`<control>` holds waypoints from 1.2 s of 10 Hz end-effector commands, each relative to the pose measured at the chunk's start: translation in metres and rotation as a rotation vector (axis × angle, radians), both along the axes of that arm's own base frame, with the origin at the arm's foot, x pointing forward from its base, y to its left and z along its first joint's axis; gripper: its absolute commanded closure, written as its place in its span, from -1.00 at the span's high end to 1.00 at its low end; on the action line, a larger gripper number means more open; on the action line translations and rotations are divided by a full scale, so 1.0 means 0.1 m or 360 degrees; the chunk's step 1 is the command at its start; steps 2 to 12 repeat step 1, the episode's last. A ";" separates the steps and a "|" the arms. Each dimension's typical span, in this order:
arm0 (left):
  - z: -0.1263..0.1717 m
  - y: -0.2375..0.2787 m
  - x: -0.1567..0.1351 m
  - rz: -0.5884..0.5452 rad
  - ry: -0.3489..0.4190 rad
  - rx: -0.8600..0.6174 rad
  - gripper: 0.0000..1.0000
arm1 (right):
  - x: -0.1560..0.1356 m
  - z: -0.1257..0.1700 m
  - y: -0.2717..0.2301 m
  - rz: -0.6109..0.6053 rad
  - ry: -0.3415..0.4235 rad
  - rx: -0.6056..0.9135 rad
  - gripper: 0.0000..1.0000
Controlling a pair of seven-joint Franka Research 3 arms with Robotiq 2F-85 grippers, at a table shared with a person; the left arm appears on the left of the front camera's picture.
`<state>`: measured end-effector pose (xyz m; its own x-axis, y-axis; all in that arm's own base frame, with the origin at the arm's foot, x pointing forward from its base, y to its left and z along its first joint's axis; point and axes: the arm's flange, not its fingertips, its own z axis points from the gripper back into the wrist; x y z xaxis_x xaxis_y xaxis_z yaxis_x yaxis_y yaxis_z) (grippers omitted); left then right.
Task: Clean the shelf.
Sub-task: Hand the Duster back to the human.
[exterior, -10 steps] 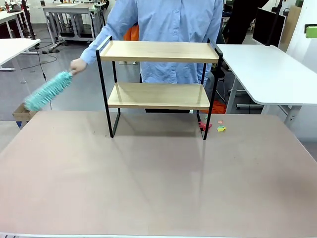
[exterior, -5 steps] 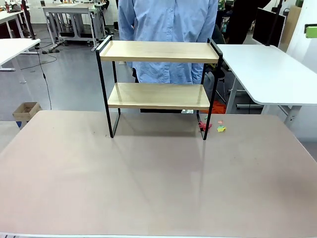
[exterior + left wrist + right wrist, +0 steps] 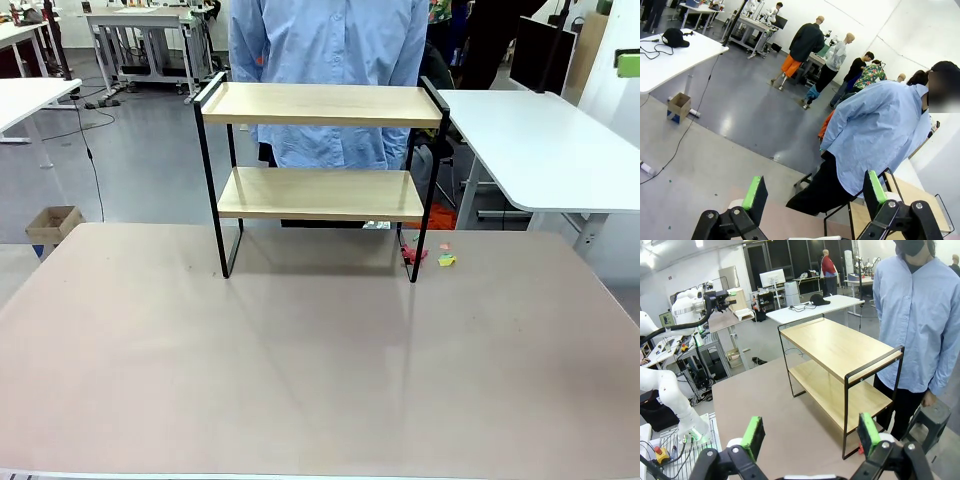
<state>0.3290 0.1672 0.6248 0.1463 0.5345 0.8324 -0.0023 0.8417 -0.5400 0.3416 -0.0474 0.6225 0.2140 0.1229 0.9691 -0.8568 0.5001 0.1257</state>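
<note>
Shelf (image 3: 320, 150) upright at far-middle of table (image 3: 320, 380), both boards bare | small coloured scraps (image 3: 430, 256) on table just beside its rt legs | person in blue shirt (image 3: 330, 60) standing close behind shelf | L gripper (image 3: 812, 195) jaws wide apart, nothing held | R gripper (image 3: 810, 435) jaws wide apart, nothing held, shelf ahead of it

The shelf (image 3: 320, 172) stands upright near the table's (image 3: 300, 380) far edge; a person (image 3: 328, 60) in a blue shirt stands just behind it.

place: robotics lab; white desks (image 3: 545, 140) | grey floor (image 3: 755, 115) | monitor (image 3: 772, 277)
</note>
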 end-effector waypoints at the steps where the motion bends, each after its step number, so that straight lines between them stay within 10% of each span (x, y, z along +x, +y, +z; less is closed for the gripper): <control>1: -0.01 -0.01 0.00 0.0011 -0.0008 -0.0011 1.00 | 0.00 0.02 0.00 0.0003 0.0003 -0.0005 1.00; 12: -0.01 -0.01 0.00 0.0011 -0.0008 -0.0011 1.00 | 0.00 0.02 0.00 0.0003 0.0003 -0.0005 1.00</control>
